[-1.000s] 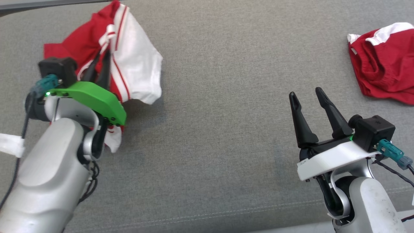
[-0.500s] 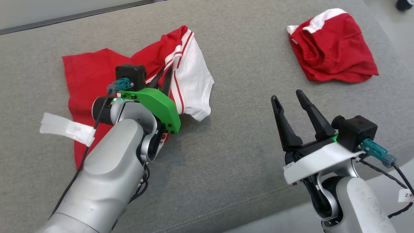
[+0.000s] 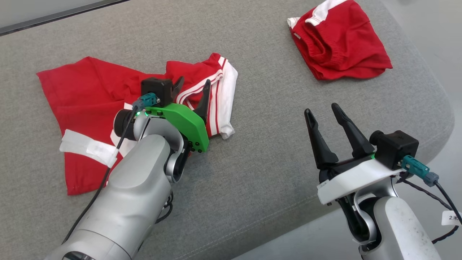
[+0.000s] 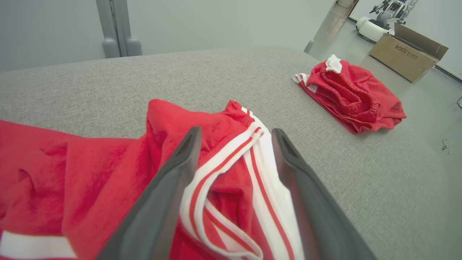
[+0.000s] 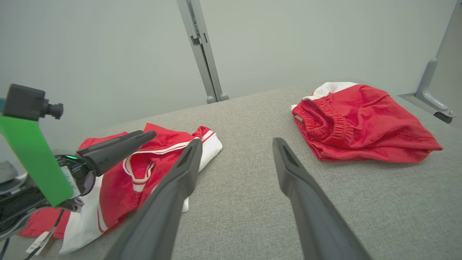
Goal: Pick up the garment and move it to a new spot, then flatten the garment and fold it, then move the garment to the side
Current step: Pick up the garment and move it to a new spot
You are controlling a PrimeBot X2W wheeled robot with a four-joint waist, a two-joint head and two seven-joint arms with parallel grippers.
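Garment (image 3: pixel 83 86) left-centre of frame on grey surface (image 3: pixel 252 162), crumpled; soft, light, limp, so sag expected when lifted. L fingers (image 3: pixel 205 101) spread wide, nothing held, striped edge seen between. R fingers (image 3: pixel 319 141) wide, empty, lower right. Corners/hem judged best grip pts.

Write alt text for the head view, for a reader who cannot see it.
The left gripper, jaws open, sits over a crumpled red and white garment lying on a grey cushion. The right gripper hovers open nearer the camera, and a second red garment lies bunched at the far right.
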